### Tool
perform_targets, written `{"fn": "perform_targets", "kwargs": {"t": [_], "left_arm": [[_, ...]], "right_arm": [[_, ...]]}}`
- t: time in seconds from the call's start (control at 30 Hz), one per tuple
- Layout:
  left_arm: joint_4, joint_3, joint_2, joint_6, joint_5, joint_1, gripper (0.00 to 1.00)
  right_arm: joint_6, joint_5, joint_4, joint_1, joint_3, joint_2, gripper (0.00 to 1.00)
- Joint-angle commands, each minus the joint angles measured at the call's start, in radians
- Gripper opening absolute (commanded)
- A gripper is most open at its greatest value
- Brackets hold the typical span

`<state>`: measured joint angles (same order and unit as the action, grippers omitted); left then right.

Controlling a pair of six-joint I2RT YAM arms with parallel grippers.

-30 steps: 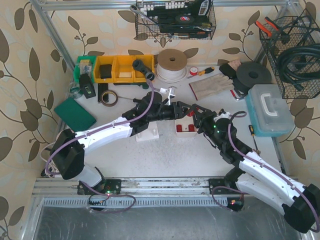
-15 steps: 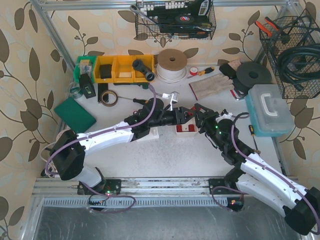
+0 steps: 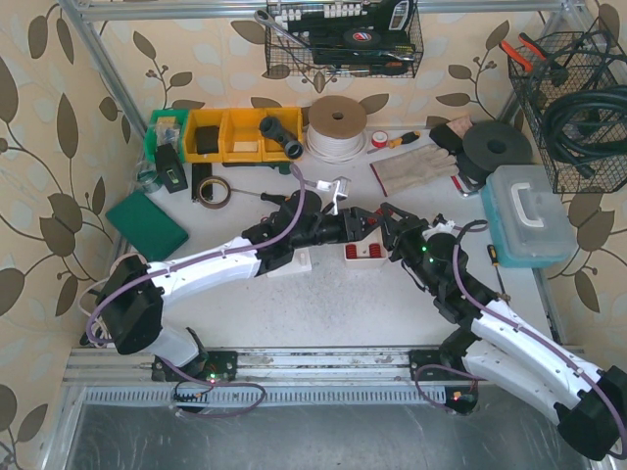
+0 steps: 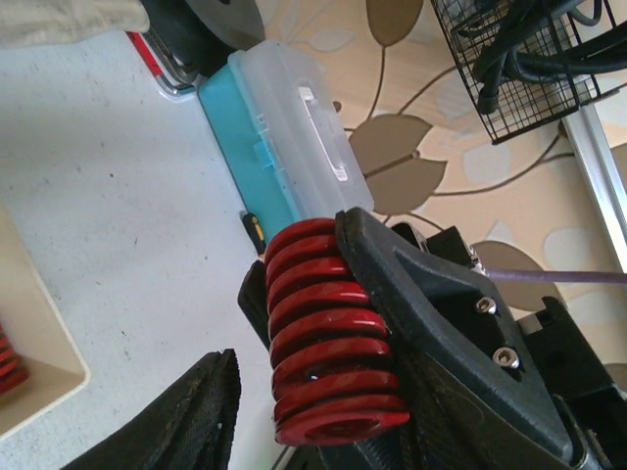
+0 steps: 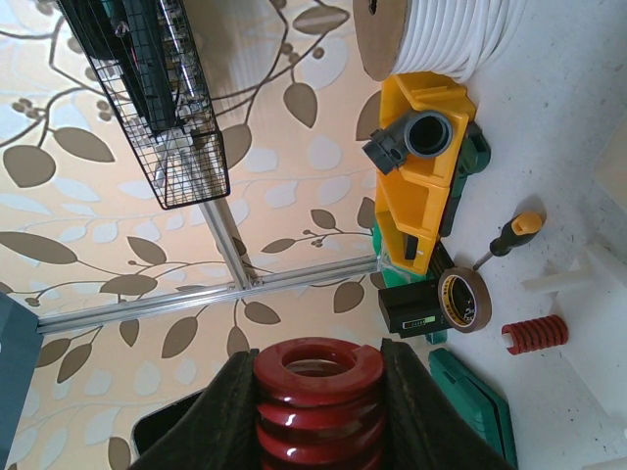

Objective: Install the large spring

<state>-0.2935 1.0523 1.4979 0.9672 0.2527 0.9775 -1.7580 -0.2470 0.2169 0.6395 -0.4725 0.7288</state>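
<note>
Right wrist view: a red spring is pinched by the right gripper at bottom centre, lifted clear of the table, seemingly for handover; the left gripper is closing on the spring.

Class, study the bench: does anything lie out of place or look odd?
A grey pipe fitting perches on top of the yellow bins.
</note>
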Motion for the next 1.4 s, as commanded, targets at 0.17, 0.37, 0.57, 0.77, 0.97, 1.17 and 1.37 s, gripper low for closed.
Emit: {"fn": "perform_targets", "kwargs": {"t": [0.17,0.37,0.57,0.77,0.97,1.17,1.37], "left_arm": [[0.047,0.077,-0.01,-0.045,-0.033,0.012,0.32],[0.039,0.069,-0.005,-0.035,-0.026,0.012,0.28],[0.067,0.08,-0.008,-0.046,-0.028,0.01,0.0],[0.187,0.108,-0.038,-0.085,-0.05,0.003,0.0],[0.457,0.164,-0.119,-0.166,-0.055,-0.03,0.0],[0.852,0.294,-0.163,-0.305,-0.052,-0.087,0.0],[1.113,0.341,-0.197,-0.412,-0.103,-0.124,0.0]], "right_arm": [[-0.001,0.007,0.049,0.004,-0.01,-0.004,0.0],[-0.002,-0.004,0.053,0.003,0.002,-0.012,0.0],[0.012,-0.011,0.023,0.003,-0.013,-0.018,0.0],[0.066,0.019,-0.012,0.0,-0.054,0.002,0.59],[0.313,0.183,-0.233,-0.069,-0.212,0.064,0.91],[0.717,0.216,-0.422,-0.087,-0.33,0.142,0.92],[0.855,0.27,-0.41,-0.086,-0.325,0.249,0.89]]}}
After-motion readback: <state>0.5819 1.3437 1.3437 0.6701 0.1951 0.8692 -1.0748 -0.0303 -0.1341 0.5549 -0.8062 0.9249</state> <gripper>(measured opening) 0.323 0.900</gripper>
